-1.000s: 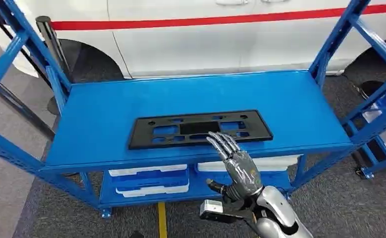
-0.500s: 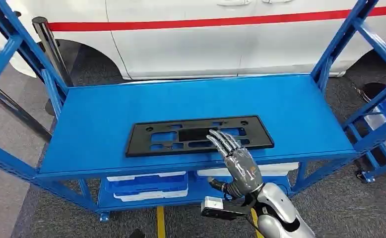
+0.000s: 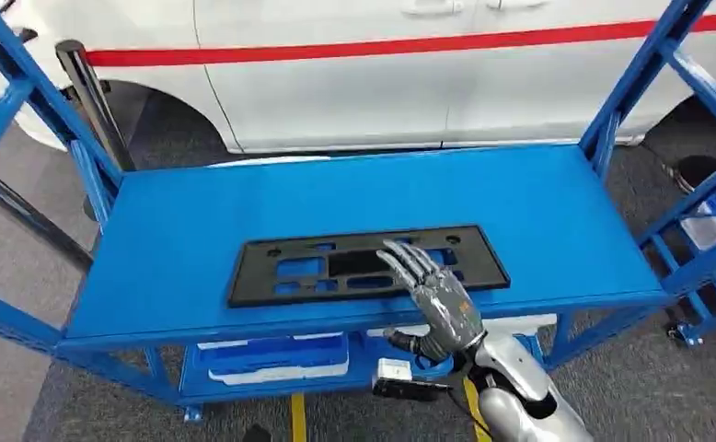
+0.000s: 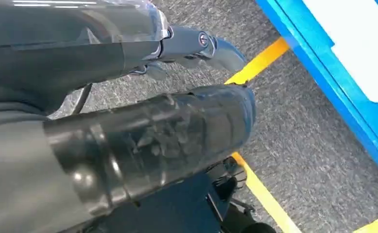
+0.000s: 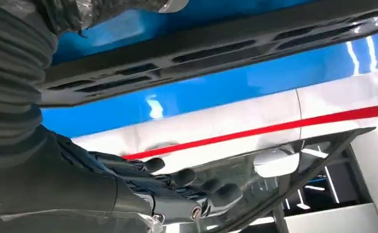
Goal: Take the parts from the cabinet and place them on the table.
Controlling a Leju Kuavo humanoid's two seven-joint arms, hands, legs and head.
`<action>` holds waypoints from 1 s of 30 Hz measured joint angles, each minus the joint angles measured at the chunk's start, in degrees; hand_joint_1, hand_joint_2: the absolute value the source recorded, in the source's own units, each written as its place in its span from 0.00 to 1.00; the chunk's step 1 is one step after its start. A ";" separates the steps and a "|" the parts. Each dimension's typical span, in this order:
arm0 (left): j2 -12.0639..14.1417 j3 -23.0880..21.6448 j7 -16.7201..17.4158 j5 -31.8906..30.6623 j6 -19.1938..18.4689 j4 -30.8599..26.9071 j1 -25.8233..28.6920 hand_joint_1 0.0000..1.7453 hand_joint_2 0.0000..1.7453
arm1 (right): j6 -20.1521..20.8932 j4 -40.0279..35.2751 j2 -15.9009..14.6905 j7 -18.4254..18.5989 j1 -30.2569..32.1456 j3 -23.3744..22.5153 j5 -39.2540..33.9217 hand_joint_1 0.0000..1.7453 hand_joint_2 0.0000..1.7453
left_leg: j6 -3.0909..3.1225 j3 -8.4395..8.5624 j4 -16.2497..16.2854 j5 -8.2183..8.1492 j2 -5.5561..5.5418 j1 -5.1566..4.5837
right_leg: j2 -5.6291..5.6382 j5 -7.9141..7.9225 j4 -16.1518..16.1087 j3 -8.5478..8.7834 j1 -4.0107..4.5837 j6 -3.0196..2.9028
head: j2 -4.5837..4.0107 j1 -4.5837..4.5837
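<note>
The black plate [image 3: 366, 265] lies flat on the top shelf [image 3: 538, 212] of the blue rack [image 3: 23, 92], long side running across, close to the front edge and roughly in the middle. It is a flat plastic frame with several cut-outs, blue showing through them. Here is the right hand [image 3: 433, 296], raised in front of the shelf, palm side away from the head camera, fingers [image 3: 405, 262] stretched out and apart, their tips over the plate's right half. Whether those tips touch the plate I cannot tell. The hand grasps nothing; it is spread and free. The thumb [image 3: 402, 343] sticks out to the side, below the shelf's front edge. In the right wrist view the plate [image 5: 216, 53] runs as a dark band across the blue surface, and the fingers [image 5: 177, 177] lie extended with nothing in them. The left hand's state I cannot tell from the left wrist view, which looks down at grey carpet [image 4: 313, 141] and yellow floor lines [image 4: 262, 191]. On the lower shelf sit blue and white trays [image 3: 276, 357]. Behind the rack stands a white car [image 3: 382, 83] with a red stripe [image 3: 409, 44].
</note>
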 joint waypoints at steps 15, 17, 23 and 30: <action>0.02 -0.33 1.92 -0.28 4.44 0.00 -0.39 0.00 0.00 | 7.19 1.83 -1.03 -1.92 -1.54 0.96 -8.26 0.00 1.00 | 0.48 -2.76 0.67 2.16 -0.01 -0.50 | -0.02 -1.39 -0.63 2.00 0.42 -0.89 | 0.00 -0.07; 0.02 -0.35 1.99 -0.28 4.44 0.00 -0.23 0.00 0.00 | 7.34 1.83 -1.12 -1.97 -1.77 0.96 -8.46 0.00 1.00 | 1.05 -2.16 -0.44 2.67 0.07 0.20 | -0.10 -1.67 -0.60 2.14 0.72 -0.29 | 0.00 -0.09; -0.09 -0.63 2.01 -0.28 4.44 0.00 -0.37 0.00 0.00 | 7.41 2.25 -1.95 -2.03 -1.98 1.00 -8.50 0.00 1.00 | 1.57 -1.73 -0.82 2.63 0.22 0.19 | -0.08 -8.37 16.56 -6.58 -0.52 1.11 | 0.00 0.00; -0.09 -0.68 1.99 -0.31 4.44 0.00 -0.45 0.00 0.00 | 7.47 2.36 -2.21 -2.03 -2.21 1.09 -8.55 0.00 1.00 | -0.20 -1.67 0.18 1.65 0.03 0.10 | -0.09 -0.77 -0.03 0.94 -0.51 0.62 | 0.00 -0.04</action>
